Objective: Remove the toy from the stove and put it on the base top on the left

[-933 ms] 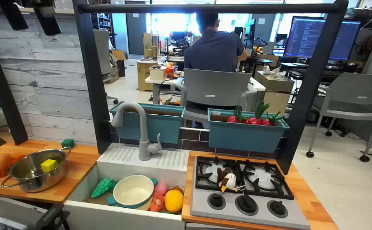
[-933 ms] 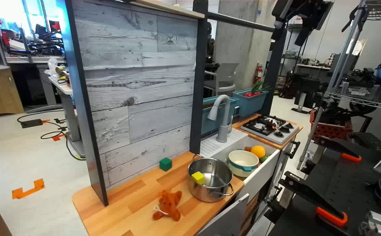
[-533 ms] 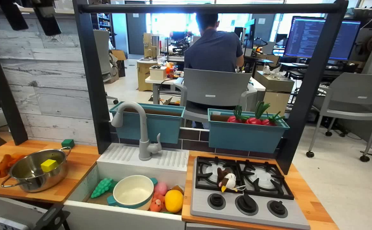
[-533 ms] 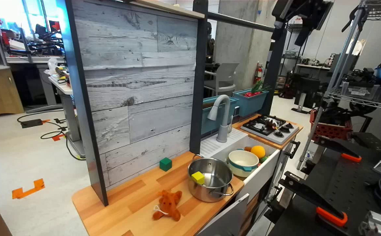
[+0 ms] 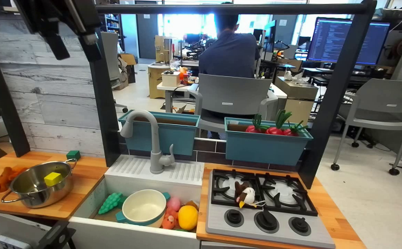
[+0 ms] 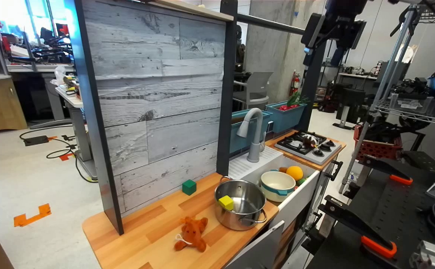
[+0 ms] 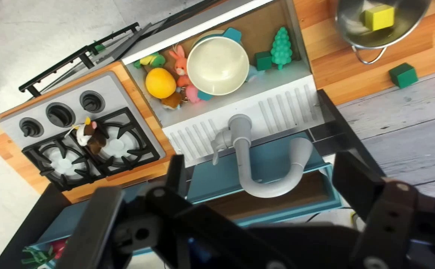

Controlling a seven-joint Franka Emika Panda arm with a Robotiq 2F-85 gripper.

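Observation:
The toy (image 5: 245,194), small, dark brown with a white part and a yellow tip, lies on the stove's burner grates near the knobs. It also shows in the wrist view (image 7: 90,136) and small in an exterior view (image 6: 309,142). The stove (image 5: 249,221) is grey with black grates and black knobs; it is at the left in the wrist view (image 7: 107,86). The base top (image 5: 83,186) is the wooden slab left of the sink, also seen in an exterior view (image 6: 157,243). My gripper (image 5: 78,55) is open and empty, high above the kitchen; its fingers frame the faucet in the wrist view (image 7: 260,168).
A steel pot (image 6: 239,220) with a yellow block, an orange plush (image 6: 193,233) and a green cube (image 6: 189,187) stand on the base top. The faucet (image 5: 156,145) rises behind the sink (image 5: 135,238), which holds a cream pot and toys. Teal planters (image 5: 266,145) and dark posts (image 5: 100,103) stand behind.
My gripper has moved right and lower in an exterior view, and its angle has changed. In the other exterior picture it has shifted left and down. The toy has not moved.

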